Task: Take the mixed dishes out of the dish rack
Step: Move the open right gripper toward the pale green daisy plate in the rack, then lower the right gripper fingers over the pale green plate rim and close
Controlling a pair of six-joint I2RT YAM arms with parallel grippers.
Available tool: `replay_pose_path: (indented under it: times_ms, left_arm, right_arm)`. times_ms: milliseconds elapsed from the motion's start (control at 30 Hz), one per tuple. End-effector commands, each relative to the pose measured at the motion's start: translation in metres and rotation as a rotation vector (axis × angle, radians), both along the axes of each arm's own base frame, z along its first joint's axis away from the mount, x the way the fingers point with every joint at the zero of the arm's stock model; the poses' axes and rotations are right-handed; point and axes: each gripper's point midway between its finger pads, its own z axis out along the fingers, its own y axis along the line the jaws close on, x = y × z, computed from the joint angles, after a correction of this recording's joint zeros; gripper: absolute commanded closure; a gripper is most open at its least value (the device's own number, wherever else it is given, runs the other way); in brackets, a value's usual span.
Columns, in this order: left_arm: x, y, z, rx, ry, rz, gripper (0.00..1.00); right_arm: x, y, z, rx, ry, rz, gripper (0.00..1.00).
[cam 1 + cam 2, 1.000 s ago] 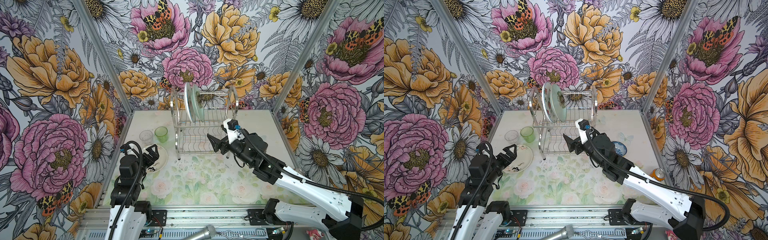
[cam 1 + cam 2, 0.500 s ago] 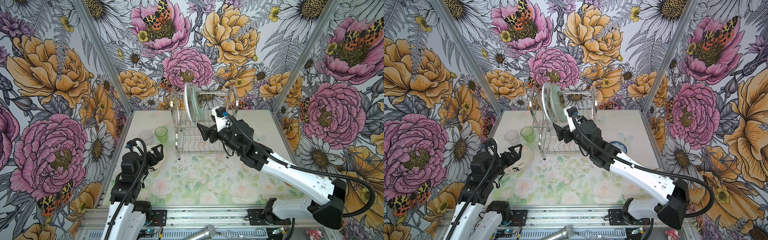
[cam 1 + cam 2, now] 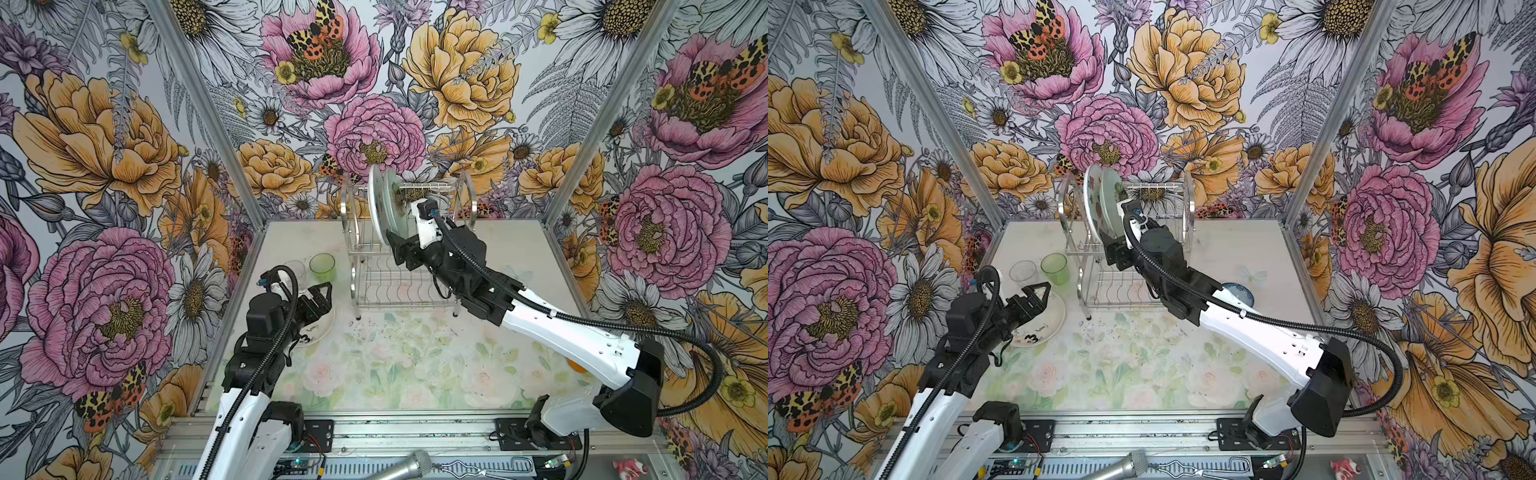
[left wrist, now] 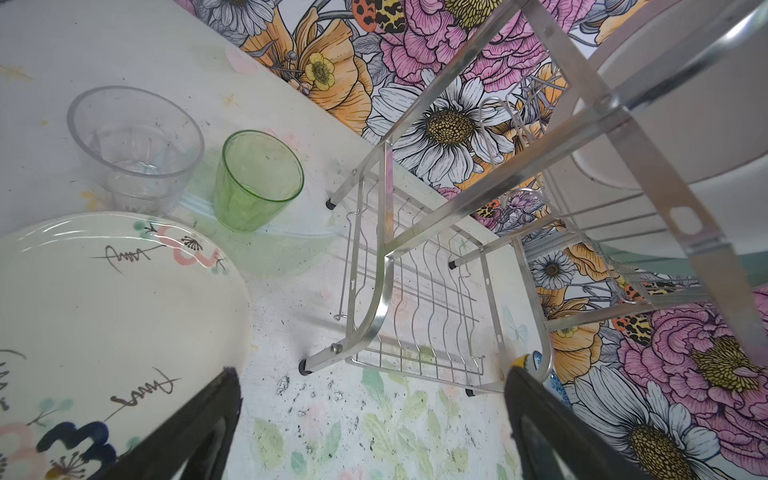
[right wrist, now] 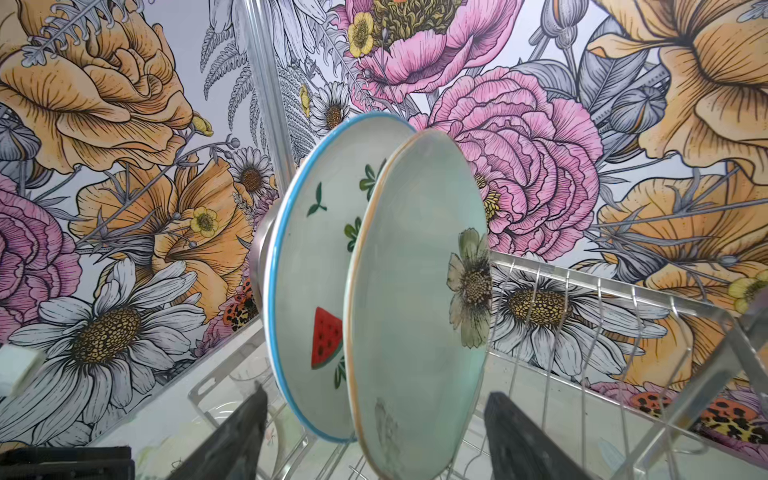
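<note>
The floral-printed surface was enclosed by flowered wallpaper. Near left, the left fingers stood wide apart, holding nothing, over a cream plate; its scribbles were illegible. Behind stood a clear glass and a green tumbler, upright. Far centre, the dish rack held a watermelon plate and a pale green plate on edge in its upper tier; the right fingers gaped either side of the latter, gripping nothing.

Bowl half behind right arm
</note>
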Motion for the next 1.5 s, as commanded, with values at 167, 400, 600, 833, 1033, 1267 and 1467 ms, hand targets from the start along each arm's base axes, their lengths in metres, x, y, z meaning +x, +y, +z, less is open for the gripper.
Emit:
replay_pose_path:
  times_ms: [167,400,600,833,1033,1267,1467]
  left_arm:
    - [0.007,-0.001,0.026,0.02,-0.081,0.015,0.01]
    - [0.011,-0.006,0.036,0.025,-0.091,0.002,0.01]
    - [0.014,-0.006,0.033,0.032,-0.081,0.005,0.01]
    - [0.015,-0.005,0.027,0.034,-0.064,0.014,0.01]
    - [0.017,-0.004,0.022,0.035,-0.054,0.017,0.01]
    - [0.017,-0.004,0.018,0.034,-0.043,0.021,0.01]
    - [0.019,-0.002,0.015,0.029,-0.034,0.029,0.01]
  right_arm:
    - [0.019,-0.003,0.011,-0.046,-0.048,-0.07,0.18]
    - [0.03,-0.008,0.005,-0.084,-0.055,-0.131,0.22]
    - [0.04,-0.009,0.003,-0.089,-0.051,-0.145,0.27]
    - [0.05,-0.008,-0.004,-0.094,-0.039,-0.159,0.28]
    - [0.058,-0.002,-0.009,-0.105,-0.034,-0.163,0.33]
    - [0.061,0.0,-0.011,-0.105,-0.034,-0.168,0.41]
    - [0.06,0.0,-0.009,-0.091,-0.035,-0.167,0.48]
